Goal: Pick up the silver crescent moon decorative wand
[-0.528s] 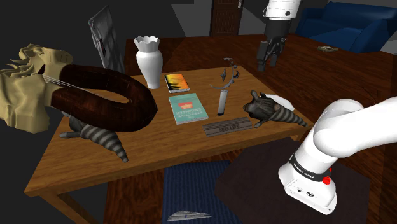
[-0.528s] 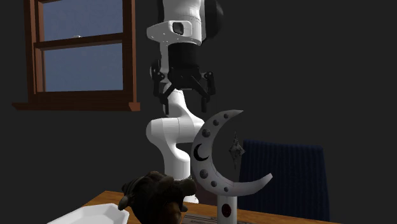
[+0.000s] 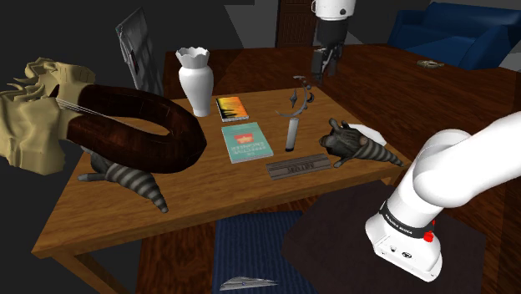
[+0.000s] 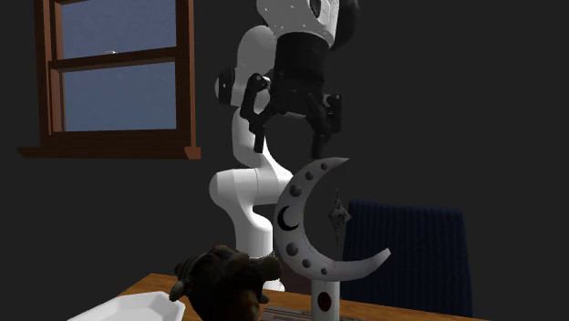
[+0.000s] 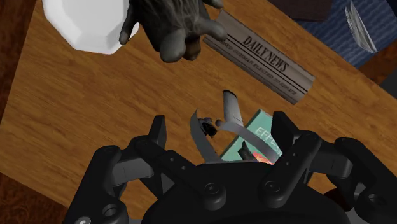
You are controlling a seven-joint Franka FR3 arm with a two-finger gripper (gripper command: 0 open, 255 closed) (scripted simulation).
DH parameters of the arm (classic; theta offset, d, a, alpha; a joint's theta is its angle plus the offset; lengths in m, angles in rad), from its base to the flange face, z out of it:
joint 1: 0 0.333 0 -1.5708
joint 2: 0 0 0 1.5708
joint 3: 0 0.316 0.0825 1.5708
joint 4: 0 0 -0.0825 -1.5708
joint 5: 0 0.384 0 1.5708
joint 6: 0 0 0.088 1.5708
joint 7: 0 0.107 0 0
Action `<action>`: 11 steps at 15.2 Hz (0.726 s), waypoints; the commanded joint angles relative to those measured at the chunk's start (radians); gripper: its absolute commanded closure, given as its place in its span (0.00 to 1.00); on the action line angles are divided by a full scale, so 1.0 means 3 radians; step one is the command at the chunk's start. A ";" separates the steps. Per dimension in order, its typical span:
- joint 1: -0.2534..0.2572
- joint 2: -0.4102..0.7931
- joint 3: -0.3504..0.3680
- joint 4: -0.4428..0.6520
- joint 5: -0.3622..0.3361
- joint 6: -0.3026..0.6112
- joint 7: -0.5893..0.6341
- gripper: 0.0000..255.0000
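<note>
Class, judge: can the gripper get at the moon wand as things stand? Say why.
Probably yes: the open gripper hangs right above the wand, fingers either side of its crescent in the wrist view, with nothing between them.

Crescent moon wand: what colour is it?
Silver-grey crescent moon wand, dotted with dark spots; second exterior view shows it best.

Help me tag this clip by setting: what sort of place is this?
Most likely a living room at home: a wooden table with a white vase on it, a blue sofa beyond it, and a wood-framed window.
</note>
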 commanded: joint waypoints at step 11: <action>0.0114 0.0697 0.0361 0.0409 -0.0464 0.0313 -0.0003 0.00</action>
